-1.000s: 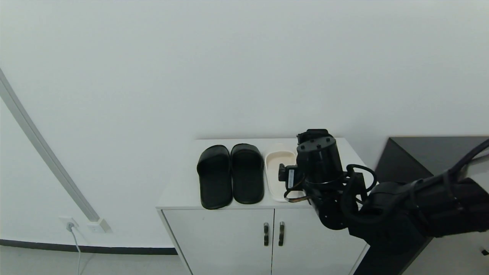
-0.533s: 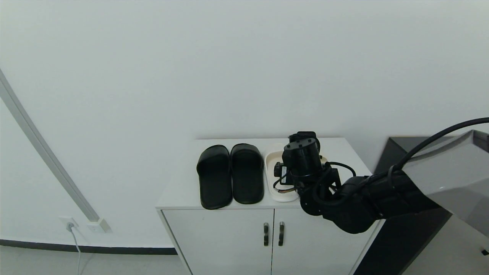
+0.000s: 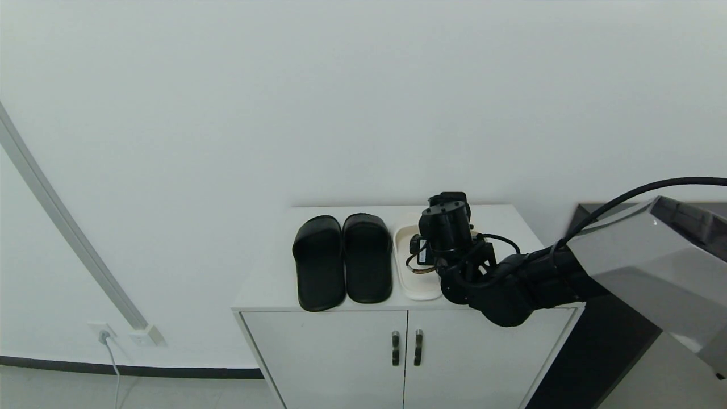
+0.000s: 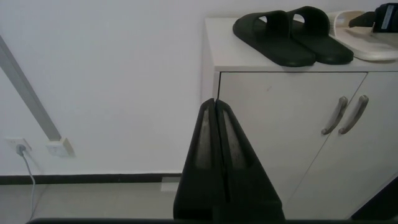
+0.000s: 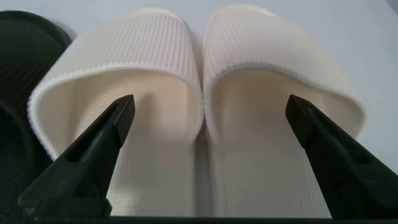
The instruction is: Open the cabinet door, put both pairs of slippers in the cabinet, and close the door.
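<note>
The left tool [image 4: 215, 107] has its two fingers pressed together, with the white cabinet [image 4: 280, 118] behind it. Both cabinet doors are closed, with two handles [image 4: 339, 115] side by side. On top lie the black slippers [image 4: 292, 28], and the cream slippers [image 4: 367, 45] sit just beside them. A wall socket [image 4: 22, 147] is low on the wall.

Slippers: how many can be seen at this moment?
4. Black pair side by side on the cabinet top, left part; cream pair just right of it, at the open right tool. The closed cabinet could hide more.
</note>
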Controlling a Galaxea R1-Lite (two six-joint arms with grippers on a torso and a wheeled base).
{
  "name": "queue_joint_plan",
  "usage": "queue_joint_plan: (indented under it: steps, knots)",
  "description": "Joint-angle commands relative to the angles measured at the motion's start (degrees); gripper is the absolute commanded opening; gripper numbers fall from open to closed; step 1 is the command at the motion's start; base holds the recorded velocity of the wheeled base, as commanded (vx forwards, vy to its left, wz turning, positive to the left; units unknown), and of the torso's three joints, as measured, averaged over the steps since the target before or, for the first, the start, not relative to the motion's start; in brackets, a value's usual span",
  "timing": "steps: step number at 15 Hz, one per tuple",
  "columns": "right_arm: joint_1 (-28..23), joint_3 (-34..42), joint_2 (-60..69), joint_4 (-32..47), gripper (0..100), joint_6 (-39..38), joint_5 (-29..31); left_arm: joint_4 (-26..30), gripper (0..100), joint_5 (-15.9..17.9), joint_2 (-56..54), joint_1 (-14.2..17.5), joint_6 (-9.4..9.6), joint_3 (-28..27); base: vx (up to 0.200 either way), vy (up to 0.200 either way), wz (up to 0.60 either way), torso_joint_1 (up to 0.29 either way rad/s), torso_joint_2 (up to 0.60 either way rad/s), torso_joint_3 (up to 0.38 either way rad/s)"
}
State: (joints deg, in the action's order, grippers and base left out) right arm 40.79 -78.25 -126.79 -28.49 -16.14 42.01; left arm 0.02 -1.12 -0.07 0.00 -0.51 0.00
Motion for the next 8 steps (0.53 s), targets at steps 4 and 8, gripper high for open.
queue_joint_plan:
  steps: [4,8]
  knots:
    - [-1.0,-3.6,-2.8,0.0,100,0.2,-0.2,0.0,0,0.0,0.1,0.0,-0.02,0.0,0.000,0.000,0.00,0.000,0.00,0.000]
    - [-1.0,-3.9,-3.3,-0.3,0,0.8,-0.3,0.0,0,0.0,0.1,0.0,-0.02,0.0,0.000,0.000,0.00,0.000,0.00,0.000]
